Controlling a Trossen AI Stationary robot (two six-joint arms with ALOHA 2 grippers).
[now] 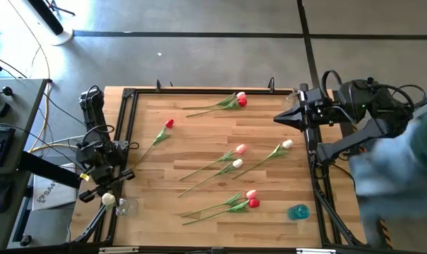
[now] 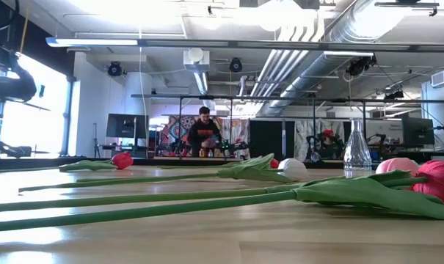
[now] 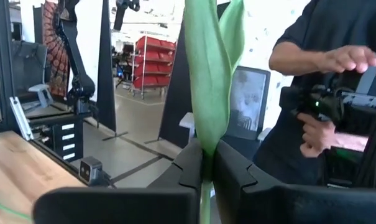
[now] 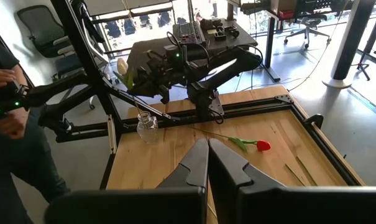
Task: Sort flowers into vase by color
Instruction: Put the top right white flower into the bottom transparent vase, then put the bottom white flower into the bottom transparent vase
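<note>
My left gripper [image 1: 104, 189] [image 3: 207, 155] is beside the table's near-left corner, shut on a cream-white tulip [image 1: 109, 200] next to a clear glass vase [image 1: 126, 206]. My right gripper [image 1: 277, 118] [image 4: 207, 146] hovers shut and empty over the table's far right side. Several tulips lie flat on the wood: a red one [image 1: 169, 124], a pink and red pair [image 1: 240, 99], a pink one [image 1: 240, 149], two white ones [image 1: 236, 164] [image 1: 287, 144], and another pink and red pair [image 1: 252, 199]. My left gripper pinches the cream-white tulip's green stem between its two fingers, just below where the leaf [image 3: 206, 93] starts. The leaf rises past the fingertips. The flower is lifted clear of the table, and its head [image 4: 121, 64] shows beside the arm in the right wrist view.
A blue vase [image 1: 298, 212] stands near the near-right corner, and another clear vase [image 2: 357, 150] near the far right. A black frame [image 1: 125, 127] borders the table. A person [image 1: 404, 176] stands at the right side, with hands on a device [image 3: 324, 102].
</note>
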